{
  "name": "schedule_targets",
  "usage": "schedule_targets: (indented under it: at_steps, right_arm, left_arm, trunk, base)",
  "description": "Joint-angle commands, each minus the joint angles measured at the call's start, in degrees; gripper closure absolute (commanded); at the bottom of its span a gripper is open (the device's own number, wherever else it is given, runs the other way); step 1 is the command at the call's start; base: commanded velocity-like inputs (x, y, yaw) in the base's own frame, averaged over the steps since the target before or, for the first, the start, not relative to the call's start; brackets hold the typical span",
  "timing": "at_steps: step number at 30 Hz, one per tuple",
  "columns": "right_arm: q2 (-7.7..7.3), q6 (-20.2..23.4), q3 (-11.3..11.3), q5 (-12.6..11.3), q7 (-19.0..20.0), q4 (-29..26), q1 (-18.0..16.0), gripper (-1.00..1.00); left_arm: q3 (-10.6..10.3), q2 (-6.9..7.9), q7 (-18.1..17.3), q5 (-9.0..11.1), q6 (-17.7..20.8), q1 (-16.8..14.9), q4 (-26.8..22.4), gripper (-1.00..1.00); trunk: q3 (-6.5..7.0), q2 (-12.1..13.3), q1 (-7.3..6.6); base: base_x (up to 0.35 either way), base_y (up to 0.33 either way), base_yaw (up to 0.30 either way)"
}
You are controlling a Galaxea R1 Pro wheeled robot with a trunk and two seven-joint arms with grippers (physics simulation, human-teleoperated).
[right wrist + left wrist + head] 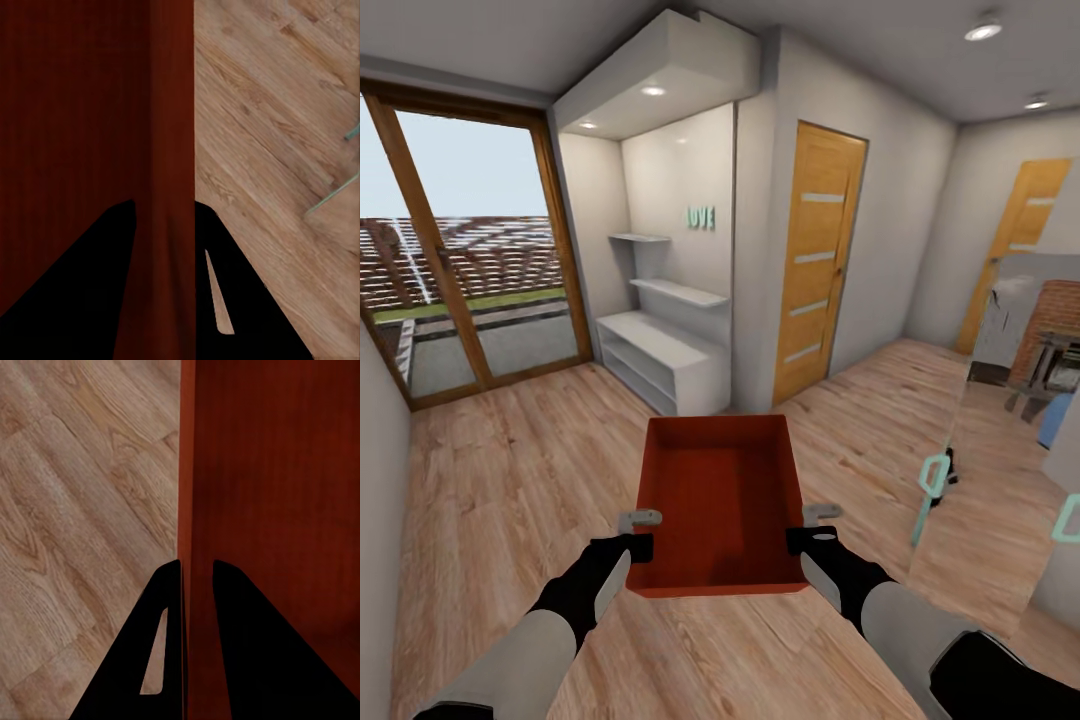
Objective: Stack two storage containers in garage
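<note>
I hold one orange-red open-top storage container (720, 500) level in front of me, above the light wood plank floor (510, 480) of the living room. My left gripper (640, 535) is shut on its left wall near the front corner, and my right gripper (810, 528) is shut on its right wall. In the left wrist view the black fingers (161, 645) straddle the container's wall (277, 510). The right wrist view has its fingers (240, 300) clamping the opposite wall (75, 112). The bin is empty. The other container, the garage and its concrete floor are out of view.
Ahead stands an orange-brown door (815, 260) with four frosted strips, shut. A white shelf unit (660, 360) fills the alcove to its left, and glass patio doors (470, 260) lie further left. At right are a second door (1020, 240), a brick fireplace (1055, 320) and a teal-framed glass panel (935, 480).
</note>
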Motion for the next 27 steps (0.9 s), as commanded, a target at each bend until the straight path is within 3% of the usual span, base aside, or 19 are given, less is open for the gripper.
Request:
schedule_targets:
  at_steps: [1, 8, 27]
  right_arm:
    - [-0.79, 0.45, -0.05, 0.58, -0.67, -0.04, -0.06, 1.00]
    - [-0.73, 0.45, -0.05, 0.58, -0.67, -0.04, -0.06, 1.00]
    - [-0.70, 0.45, -0.03, 0.56, -0.67, -0.04, -0.06, 1.00]
  left_arm:
    - [0.23, 0.09, 0.67, -0.77, 0.44, -0.06, -0.17, 1.00]
    - [0.23, 0.09, 0.67, -0.76, 0.44, -0.06, -0.23, 1.00]
    - [0.27, 0.09, 0.67, -0.77, 0.44, -0.06, -0.24, 1.00]
  trunk:
    - [-0.13, -0.13, 0.07]
    - [-0.13, -0.13, 0.07]
    - [-0.13, -0.13, 0.07]
  base:
    - [0.323, 0.000, 0.000]
    - [0.323, 0.000, -0.048]
    - [0.323, 0.000, -0.238]
